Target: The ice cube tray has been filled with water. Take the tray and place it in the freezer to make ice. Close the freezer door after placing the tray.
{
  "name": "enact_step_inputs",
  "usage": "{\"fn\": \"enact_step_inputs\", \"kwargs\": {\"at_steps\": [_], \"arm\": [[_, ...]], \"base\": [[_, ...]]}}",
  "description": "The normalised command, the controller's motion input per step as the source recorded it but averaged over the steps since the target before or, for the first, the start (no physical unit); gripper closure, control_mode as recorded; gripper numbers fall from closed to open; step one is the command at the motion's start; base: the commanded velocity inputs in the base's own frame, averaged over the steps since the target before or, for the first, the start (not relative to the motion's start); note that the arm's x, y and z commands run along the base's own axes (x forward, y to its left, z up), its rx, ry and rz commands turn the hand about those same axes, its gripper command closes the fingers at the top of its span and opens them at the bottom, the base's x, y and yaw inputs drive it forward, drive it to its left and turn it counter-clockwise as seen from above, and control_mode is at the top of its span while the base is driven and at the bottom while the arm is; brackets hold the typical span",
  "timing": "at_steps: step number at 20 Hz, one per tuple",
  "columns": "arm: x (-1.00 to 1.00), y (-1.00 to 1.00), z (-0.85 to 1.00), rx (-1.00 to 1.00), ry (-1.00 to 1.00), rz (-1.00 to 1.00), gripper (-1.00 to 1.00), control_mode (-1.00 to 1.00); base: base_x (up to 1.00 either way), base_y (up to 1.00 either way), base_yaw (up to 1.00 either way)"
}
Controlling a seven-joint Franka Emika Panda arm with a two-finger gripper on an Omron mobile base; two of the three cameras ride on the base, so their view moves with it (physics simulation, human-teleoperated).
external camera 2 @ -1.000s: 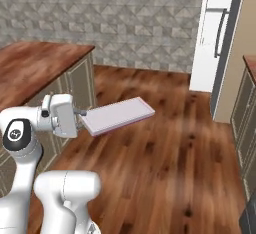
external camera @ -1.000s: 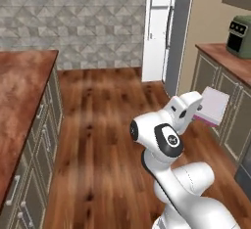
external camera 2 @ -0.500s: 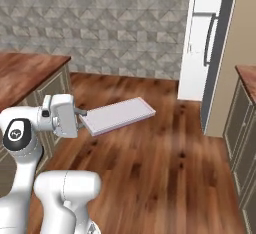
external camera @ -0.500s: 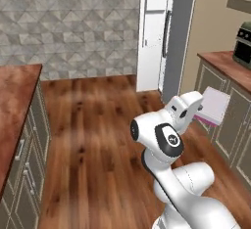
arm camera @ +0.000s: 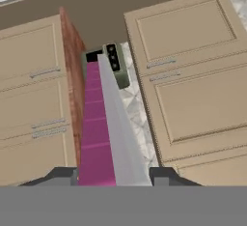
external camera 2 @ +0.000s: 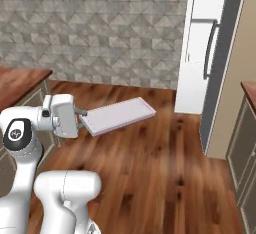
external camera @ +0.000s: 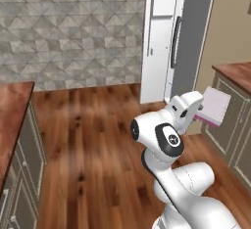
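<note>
The grey patterned tile wall (external camera: 73, 32) fills the back of the room, with a brown wooden plank floor (external camera: 93, 145) running up to it. Against that wall, toward the right, stands the tall light-grey side-by-side freezer (external camera: 169, 37); its tall grey freezer door (external camera 2: 197, 48) carries a dark vertical bar handle (external camera 2: 209, 49). From where the pictures stand I cannot tell whether that door is swung open or closed.

Beige panelled cabinets (arm camera: 193, 75) line the sides of the room, and a reddish-brown wooden countertop (external camera: 12, 115) tops the low run on the left.

The white jointed robot arm (external camera: 166, 140) rises over the floor in the middle, well short of the freezer. Its two-finger gripper (external camera 2: 80, 120) is clenched on one short end of the thin flat pale lavender-white ice cube tray (external camera 2: 117, 115). The tray sticks out from the hand in mid-air above the floor, roughly level and tipped slightly, touching nothing else. Seen along the hand, it appears edge-on, with a magenta underside (arm camera: 96, 138), and the dark finger tips (arm camera: 161, 174) press on it from both sides.

Beyond the tray's far end, on the counter, sits a small dark-green and silver appliance (arm camera: 117, 65).
</note>
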Motion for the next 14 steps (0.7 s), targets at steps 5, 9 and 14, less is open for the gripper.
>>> {"fn": "enact_step_inputs", "kwargs": {"at_steps": [5,9,14], "arm": [[0.00,0.00,0.00,0.00,0.00,0.00,1.00,1.00],[0.00,0.00,0.00,0.00,0.00,0.00,1.00,1.00],[0.00,0.00,0.00,0.00,0.00,0.00,1.00,1.00]], "base": [[1.00,0.00,-0.01],[1.00,0.00,-0.02],[0.99,-0.08,-0.04]]}}
